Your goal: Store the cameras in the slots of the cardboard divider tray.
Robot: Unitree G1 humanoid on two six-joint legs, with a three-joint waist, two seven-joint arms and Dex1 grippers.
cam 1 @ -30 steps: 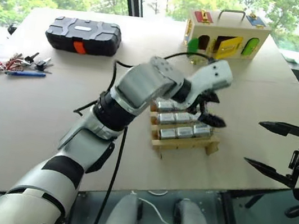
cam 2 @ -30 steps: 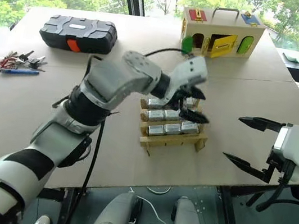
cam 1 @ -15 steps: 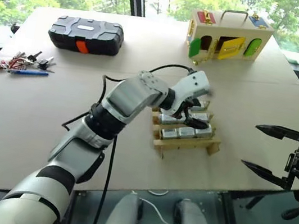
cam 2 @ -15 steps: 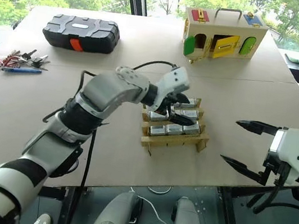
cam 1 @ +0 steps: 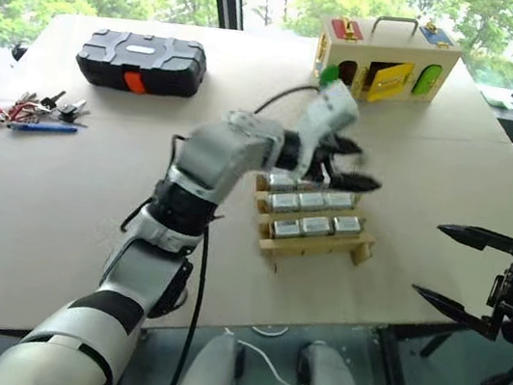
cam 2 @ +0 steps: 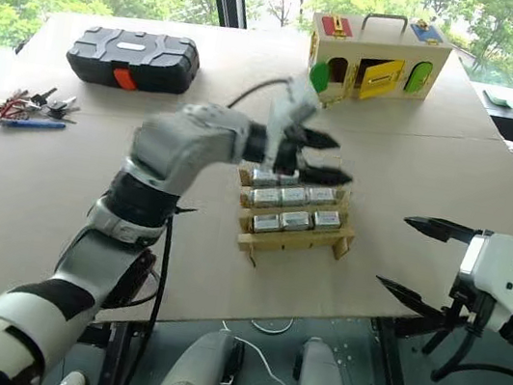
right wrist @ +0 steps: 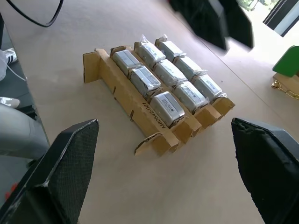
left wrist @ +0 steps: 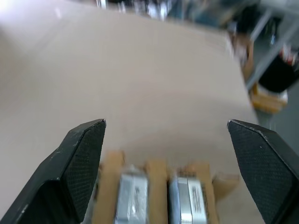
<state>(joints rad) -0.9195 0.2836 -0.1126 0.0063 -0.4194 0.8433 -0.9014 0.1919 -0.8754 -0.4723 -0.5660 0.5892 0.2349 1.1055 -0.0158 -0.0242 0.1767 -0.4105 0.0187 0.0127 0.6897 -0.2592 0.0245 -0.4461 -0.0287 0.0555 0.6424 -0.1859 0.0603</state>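
The left gripper point(cam 1: 347, 165) hangs over the far edge of the cardboard tray point(cam 1: 314, 249), its two black pointed fingers spread wide apart with nothing between them, pointing toward the robot's right. Directly below and just on the near side of it, the cameras point(cam 1: 315, 226) sit in the tray's slots: small silver-grey blocks with rounded edges, packed three to a row in three rows, each lying flat with a pale labelled face up. In the right wrist view all nine slots look filled, and the blocks seem to be wrapped in thin clear film that crinkles at the ends. The tray is tan, built of thin slats with notched feet, and its rows run slantwise across the table point(cam 1: 61, 191), rising toward the robot's right. The right gripper point(cam 2: 417, 257) waits well apart from the tray, off the table's near right edge, its fingers also spread wide and empty. Farther out on the smooth beige table lie a black ribbed case point(cam 1: 142, 60) with an orange latch, a bunch of keys point(cam 1: 28, 107) beside a blue pen point(cam 1: 44, 127), and a wooden box point(cam 1: 387, 57) with coloured doors and a handle.
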